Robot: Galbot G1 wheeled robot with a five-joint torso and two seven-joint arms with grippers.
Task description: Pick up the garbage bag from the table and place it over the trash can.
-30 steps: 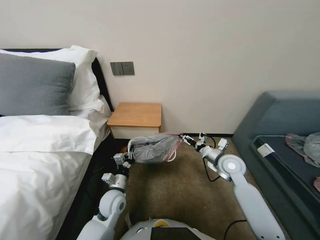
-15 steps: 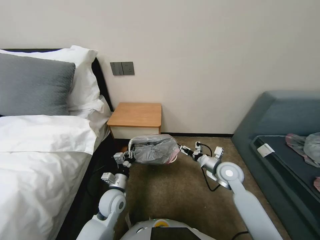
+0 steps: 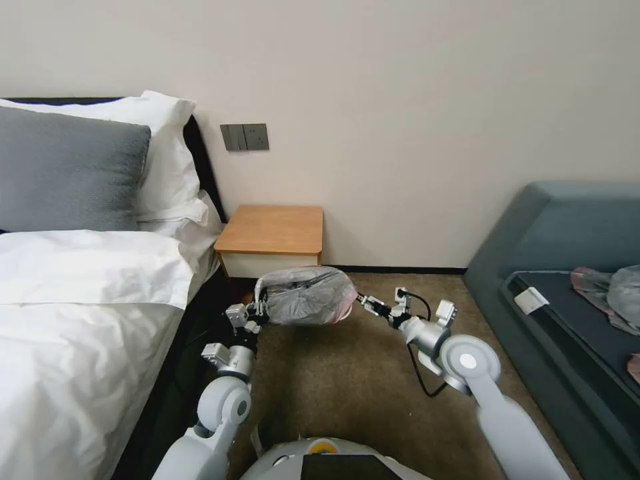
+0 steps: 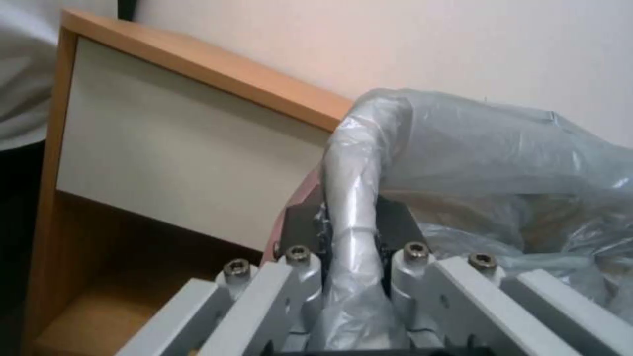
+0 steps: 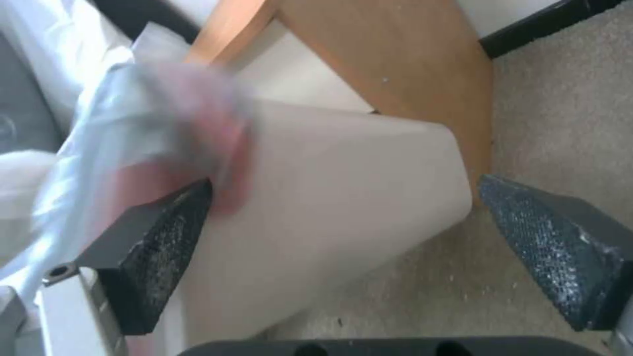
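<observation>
The right gripper (image 3: 365, 304), which was open beside the garbage bag (image 3: 308, 295) 1 second ago, is still spread wide just beside the trash can (image 5: 316, 207), leaving the film draped there, while the left gripper (image 4: 348, 247) is clamping its rolled edge.

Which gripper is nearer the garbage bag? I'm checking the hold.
Left. The left gripper is shut on the garbage bag; the right gripper is open beside it.
</observation>
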